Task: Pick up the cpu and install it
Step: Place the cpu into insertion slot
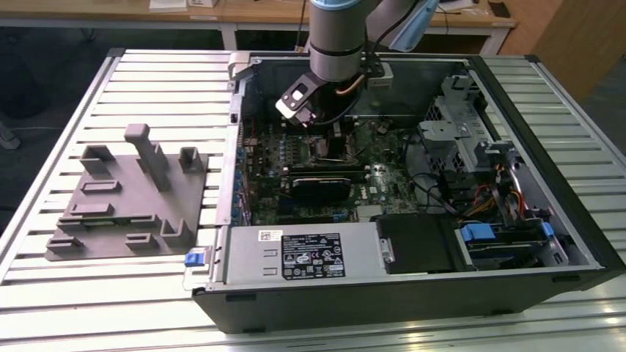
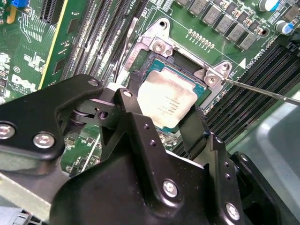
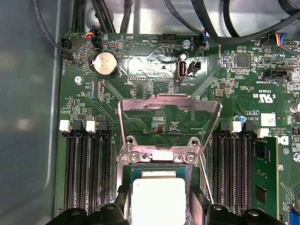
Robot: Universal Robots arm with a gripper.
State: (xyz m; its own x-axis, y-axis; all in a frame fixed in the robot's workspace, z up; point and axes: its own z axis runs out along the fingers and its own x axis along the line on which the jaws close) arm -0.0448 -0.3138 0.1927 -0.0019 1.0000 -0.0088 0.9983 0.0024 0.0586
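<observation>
Lying on its side on a slatted metal table, an open computer case is shown in the exterior view. A grey plastic fixture with upright blocks is set just beside the case, on the exterior view's left. The arm is lowered into the case from above, over the green motherboard. In the second wrist view the black gripper is placed directly over the socket frame. The hinged metal load plate is raised, and a thin lever rod is angled out beside the socket. The cpu, silvery top upward, is between the fingers, which are open and not holding it. In both wrist views it is positioned within the socket opening; whether it is fully seated cannot be told. A coin cell is seated well apart from the socket.
</observation>
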